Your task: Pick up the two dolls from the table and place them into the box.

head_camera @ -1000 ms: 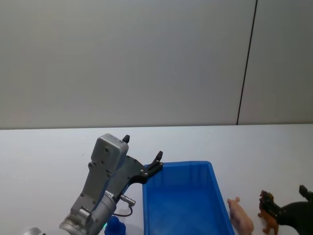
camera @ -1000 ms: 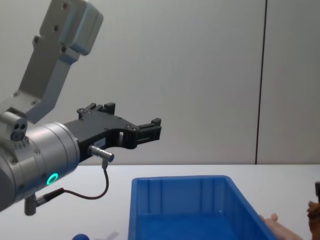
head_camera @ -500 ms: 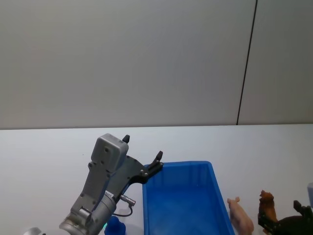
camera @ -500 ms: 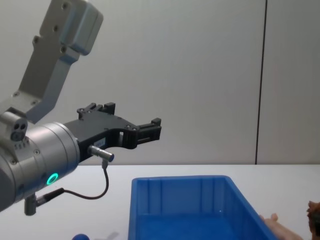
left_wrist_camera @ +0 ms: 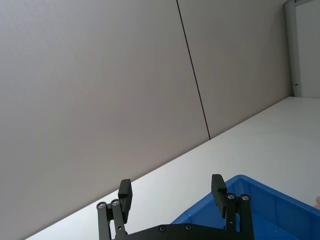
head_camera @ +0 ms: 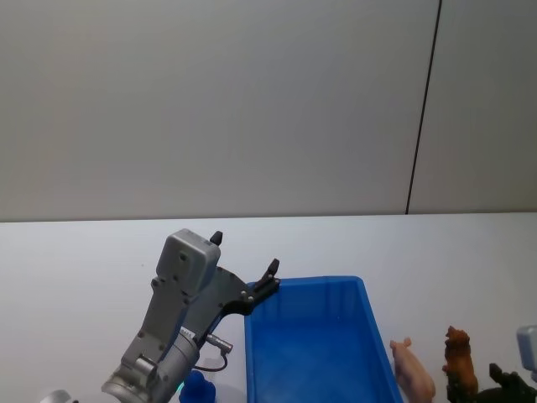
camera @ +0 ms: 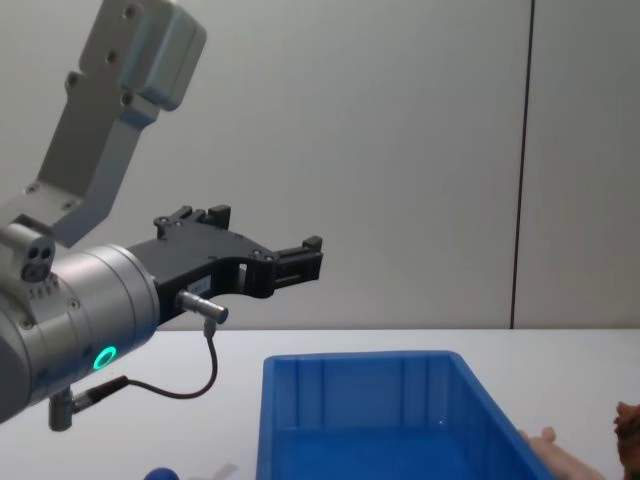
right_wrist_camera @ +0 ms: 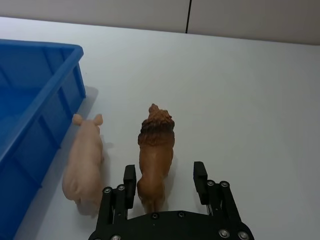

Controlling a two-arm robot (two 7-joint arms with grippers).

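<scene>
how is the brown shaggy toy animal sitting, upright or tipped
Upright: the brown shaggy toy animal stands back-up on the plain white tabletop.

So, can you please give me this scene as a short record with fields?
Left gripper: open, raised near the far left corner of the bright blue ribbed plastic bin
Right gripper: closing, straddling the rear of the brown shaggy toy animal
Pale pink toy pig: on the white table, between bin and brown animal
Toys in bin: none seen
</scene>
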